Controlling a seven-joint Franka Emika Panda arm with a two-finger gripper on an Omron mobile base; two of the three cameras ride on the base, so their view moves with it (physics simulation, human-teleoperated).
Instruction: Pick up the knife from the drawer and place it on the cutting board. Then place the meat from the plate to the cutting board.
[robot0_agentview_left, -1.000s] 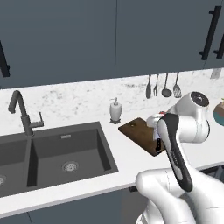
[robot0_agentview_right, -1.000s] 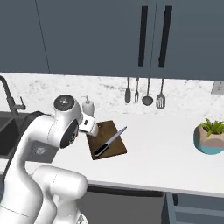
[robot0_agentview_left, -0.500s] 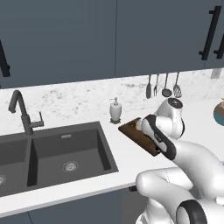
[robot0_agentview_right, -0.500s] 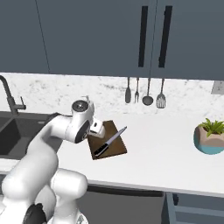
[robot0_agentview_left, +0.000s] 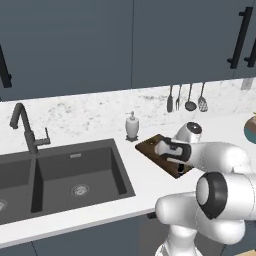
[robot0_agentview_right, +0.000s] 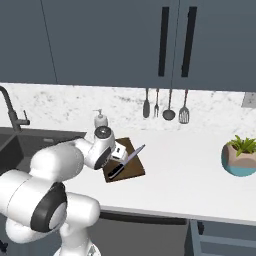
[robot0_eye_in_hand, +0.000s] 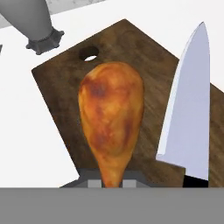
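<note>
Meat (robot0_eye_in_hand: 111, 120) is grasped at its narrow end by the claw (robot0_eye_in_hand: 112, 183), above the cutting board (robot0_eye_in_hand: 144, 70); knife (robot0_eye_in_hand: 188, 109) lies just beside.

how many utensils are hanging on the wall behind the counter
4. They hang in a row on the backsplash, right of the soap dispenser: a dark spoon, a fork, a ladle and a slotted spatula. None seems hidden.

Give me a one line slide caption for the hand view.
Gripper shut on the meat over the cutting board, knife lying alongside.
</note>
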